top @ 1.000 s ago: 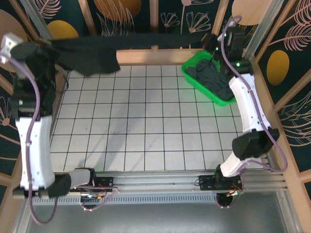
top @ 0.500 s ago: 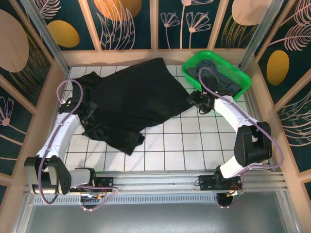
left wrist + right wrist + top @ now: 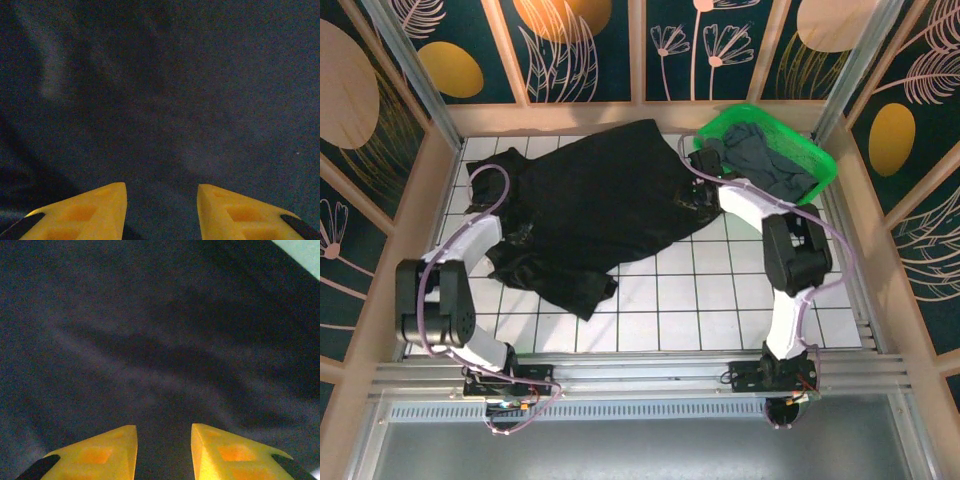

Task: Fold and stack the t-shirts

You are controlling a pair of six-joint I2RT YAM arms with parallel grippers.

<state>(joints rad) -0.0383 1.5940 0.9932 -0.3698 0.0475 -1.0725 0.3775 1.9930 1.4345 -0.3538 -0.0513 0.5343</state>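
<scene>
The black t-shirt [image 3: 600, 200] lies spread over the upper left and centre of the tiled table [image 3: 720, 290]. Its upper part is fairly flat. Its lower left part is rumpled, with a bunched flap hanging toward the lower middle of the top view.

The left gripper [image 3: 160, 192] is just above the cloth at the shirt's left side. Its yellow fingers [image 3: 100, 210] stand apart with nothing between them, only dark fabric below. The right gripper [image 3: 164, 432] is at the shirt's right edge, near the basket, with its fingers likewise parted and nothing pinched.

The slate grey t-shirt [image 3: 770, 165] sits crumpled in the green basket [image 3: 730, 120] at the upper right.

The step in hand looks like laying out: the shirt is down on the table and free of both grippers, but not yet squared for folding. The next move probably calls for straightening the bunched lower left part. After that, each gripper would need to close on an edge or sleeve at matching points, so that the first fold comes over evenly. Soft cloth like this may drag and wrinkle if it is pulled from one side alone.
</scene>
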